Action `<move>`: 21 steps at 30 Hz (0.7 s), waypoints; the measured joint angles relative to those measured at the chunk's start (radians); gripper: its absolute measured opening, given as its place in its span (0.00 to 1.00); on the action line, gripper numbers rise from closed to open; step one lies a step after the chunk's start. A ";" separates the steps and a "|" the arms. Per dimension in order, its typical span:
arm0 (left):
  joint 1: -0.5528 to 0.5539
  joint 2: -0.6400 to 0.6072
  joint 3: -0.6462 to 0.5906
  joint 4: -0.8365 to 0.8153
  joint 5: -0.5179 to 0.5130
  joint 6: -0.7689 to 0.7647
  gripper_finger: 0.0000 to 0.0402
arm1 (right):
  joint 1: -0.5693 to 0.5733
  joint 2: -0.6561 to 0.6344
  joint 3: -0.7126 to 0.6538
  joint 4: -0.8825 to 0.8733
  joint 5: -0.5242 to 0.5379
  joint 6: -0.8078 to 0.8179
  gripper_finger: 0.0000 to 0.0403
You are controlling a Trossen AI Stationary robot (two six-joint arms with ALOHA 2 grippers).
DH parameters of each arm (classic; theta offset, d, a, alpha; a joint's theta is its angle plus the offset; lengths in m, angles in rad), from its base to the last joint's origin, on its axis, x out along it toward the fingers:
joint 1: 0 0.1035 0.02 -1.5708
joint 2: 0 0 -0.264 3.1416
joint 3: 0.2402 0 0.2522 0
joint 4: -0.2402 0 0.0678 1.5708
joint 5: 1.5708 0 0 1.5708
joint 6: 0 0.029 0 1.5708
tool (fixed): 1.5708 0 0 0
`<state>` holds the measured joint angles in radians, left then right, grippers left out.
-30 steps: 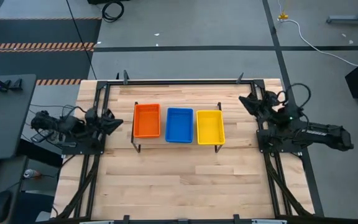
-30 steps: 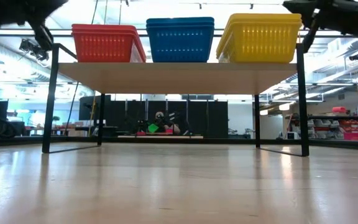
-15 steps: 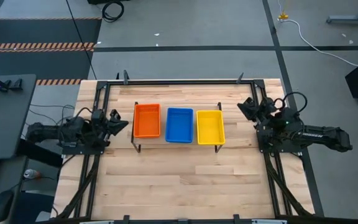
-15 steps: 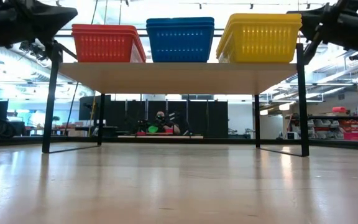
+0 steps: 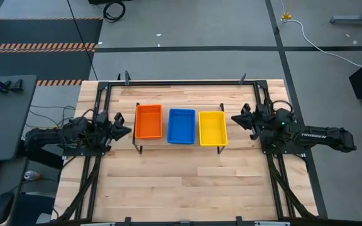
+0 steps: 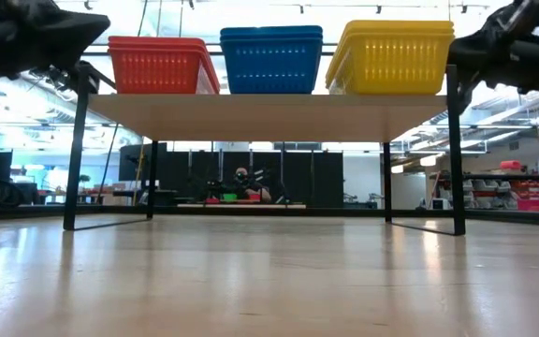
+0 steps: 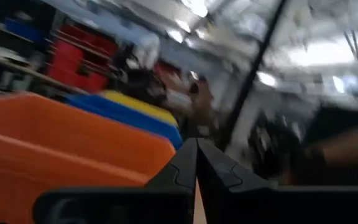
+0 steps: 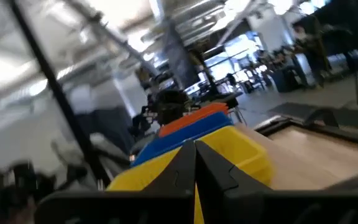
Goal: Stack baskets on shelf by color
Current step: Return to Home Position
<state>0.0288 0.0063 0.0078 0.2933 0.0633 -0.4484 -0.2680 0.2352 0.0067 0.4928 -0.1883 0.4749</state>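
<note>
Three basket stacks sit side by side on the shelf (image 6: 269,116): orange (image 5: 148,122), blue (image 5: 181,126) and yellow (image 5: 212,128). In the low view the orange stack (image 6: 160,65), the blue stack (image 6: 271,59) and the yellow stack (image 6: 396,56) rest by their bottoms on the light-wood board. My left gripper (image 5: 127,131) hovers just left of the orange stack, shut and empty; its wrist view shows the closed fingers (image 7: 196,163). My right gripper (image 5: 234,118) hovers just right of the yellow stack, also shut and empty (image 8: 195,163).
The shelf stands on thin black legs (image 6: 77,150) at the far middle of the wooden table (image 5: 187,182). A black metal frame (image 5: 181,83) runs along the table's far edge and sides. Bare wood lies in front of the shelf. A person sits far behind (image 6: 241,184).
My right gripper has swung toward the near edge and left, closer to the yellow stack. My left gripper has shifted slightly toward the near edge and right, beside the orange stack, while its arm settled lower. The baskets have stayed in place.
</note>
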 joint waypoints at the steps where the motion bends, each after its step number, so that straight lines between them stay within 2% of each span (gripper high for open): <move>1: 0.000 0.000 0.000 -0.020 0.035 0.033 0.03 | 0.000 0.000 0.000 0.000 -0.025 -0.038 0.02; 3: 0.000 0.000 0.000 -0.050 0.087 0.093 0.01 | 0.000 0.000 0.000 0.000 -0.083 -0.094 0.02; 6: 0.000 0.000 0.000 -0.060 0.088 0.152 0.01 | 0.000 0.000 0.000 0.000 -0.146 -0.095 0.02; 15: 0.001 0.000 -0.001 -0.059 0.070 0.224 0.09 | 0.000 0.000 0.000 -0.058 -0.149 -0.082 0.02; 21: 0.001 0.000 -0.001 -0.059 0.069 0.225 0.09 | 0.000 0.000 0.000 -0.061 -0.147 -0.051 0.02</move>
<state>0.0299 0.0063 0.0071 0.2344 0.1322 -0.2234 -0.2676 0.2352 0.0067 0.4316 -0.3351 0.4239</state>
